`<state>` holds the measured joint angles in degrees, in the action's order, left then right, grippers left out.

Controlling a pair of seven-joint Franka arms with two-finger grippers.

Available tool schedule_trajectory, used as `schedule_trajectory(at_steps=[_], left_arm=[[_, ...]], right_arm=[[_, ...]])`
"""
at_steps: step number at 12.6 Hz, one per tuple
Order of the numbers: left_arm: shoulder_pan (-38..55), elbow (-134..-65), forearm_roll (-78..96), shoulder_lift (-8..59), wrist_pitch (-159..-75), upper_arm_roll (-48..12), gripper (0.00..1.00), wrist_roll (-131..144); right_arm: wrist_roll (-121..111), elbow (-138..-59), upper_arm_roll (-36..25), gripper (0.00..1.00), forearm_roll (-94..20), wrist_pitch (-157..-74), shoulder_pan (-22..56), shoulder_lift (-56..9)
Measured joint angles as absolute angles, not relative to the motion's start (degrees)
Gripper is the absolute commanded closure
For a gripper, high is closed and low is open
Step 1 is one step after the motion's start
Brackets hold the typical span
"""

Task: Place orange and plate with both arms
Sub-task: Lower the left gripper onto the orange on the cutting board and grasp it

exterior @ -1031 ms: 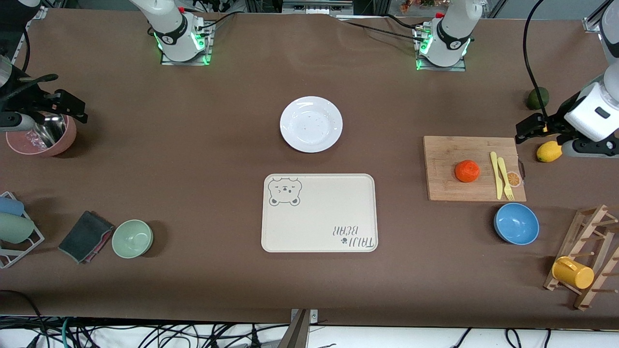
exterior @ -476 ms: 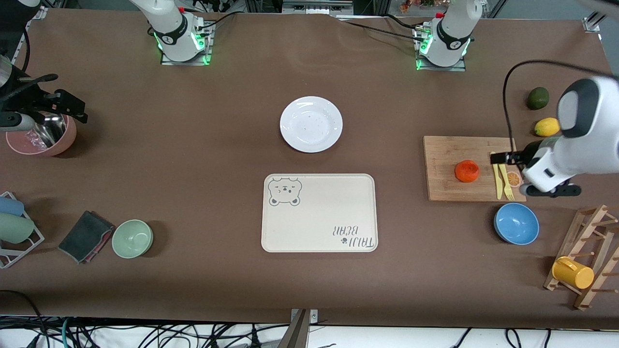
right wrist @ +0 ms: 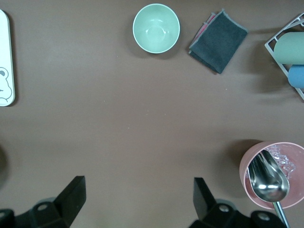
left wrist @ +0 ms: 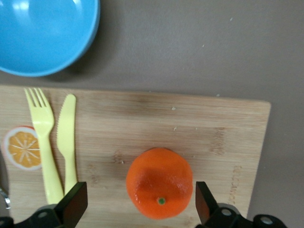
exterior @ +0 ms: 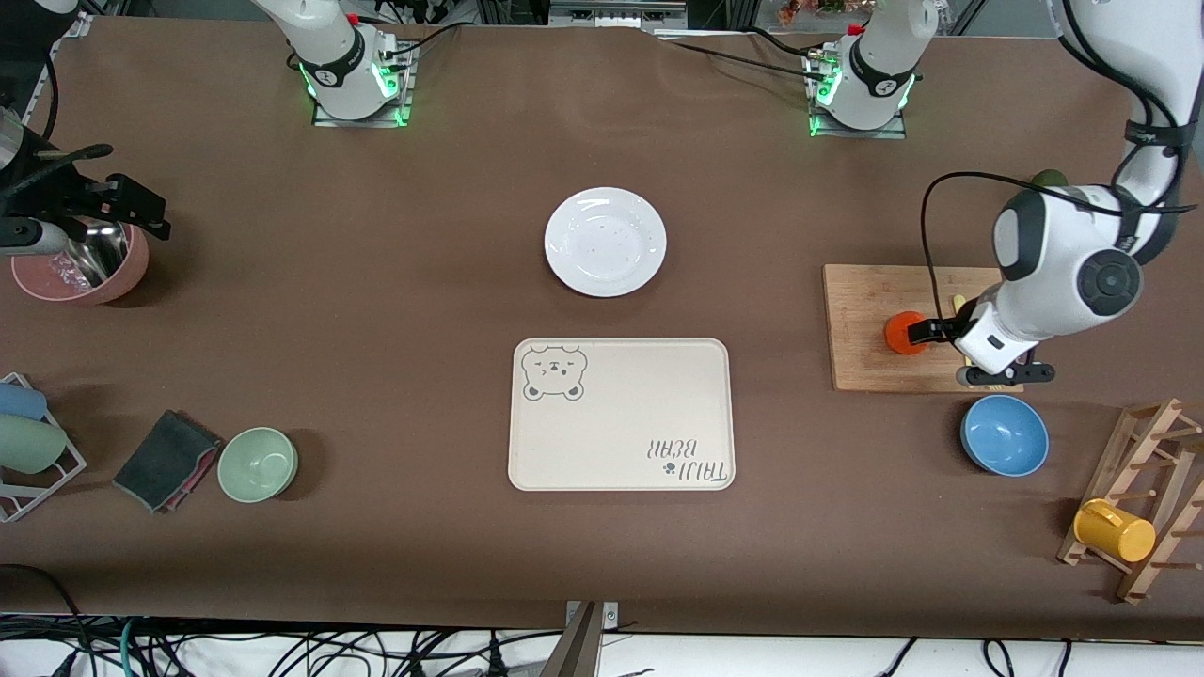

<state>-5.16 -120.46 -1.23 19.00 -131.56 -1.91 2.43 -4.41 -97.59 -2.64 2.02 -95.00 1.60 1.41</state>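
The orange (exterior: 897,331) (left wrist: 159,183) rests on a wooden cutting board (exterior: 870,369) (left wrist: 223,133) toward the left arm's end of the table. My left gripper (exterior: 926,331) (left wrist: 140,206) hangs open over it, one black finger on each side of the fruit, neither touching it. The white plate (exterior: 605,242) lies bare at the table's middle, farther from the front camera than the cream bear-print tray (exterior: 621,442). My right gripper (exterior: 150,218) (right wrist: 138,197) waits open over the table beside a pink bowl (exterior: 118,277) (right wrist: 249,166), with nothing between its fingers.
A yellow fork (left wrist: 42,137) and knife (left wrist: 67,137) lie on the board beside the orange. A blue bowl (exterior: 1004,434) (left wrist: 42,33) sits nearer the front camera than the board. Elsewhere: green bowl (exterior: 258,464) (right wrist: 156,28), dark cloth (exterior: 165,461) (right wrist: 218,40), wooden rack with a yellow cup (exterior: 1115,531).
My left arm has swung in from the table's end, past the lemon, to stand over the cutting board with its gripper above the orange. The right arm has not moved.
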Motion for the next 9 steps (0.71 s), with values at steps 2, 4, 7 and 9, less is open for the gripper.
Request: schedule_trajectory(at_steps=[2,4,7,9], left_arm=[[-5.16,-123.60,-1.23,18.99,-134.88,-1.95,0.00,3.65],[-5.15,-124.73,-1.23,19.08,-135.94,-2.08,0.00,4.48],[-5.13,-125.28,-1.23,19.91,-137.21,-2.39,0.00,5.68],[-5.07,-125.50,-1.23,21.02,-138.39,-2.47,0.00,6.14]], right_arm=[[-4.41,-97.59,-2.64,0.00,2.02,-95.00,1.60,1.41],[-4.41,-97.59,-2.64,0.00,2.02,-95.00,1.60,1.41],[-4.41,-97.59,-2.64,0.00,2.02,-95.00,1.60,1.41],[-4.41,-97.59,-2.64,0.00,2.02,-95.00,1.60,1.41]])
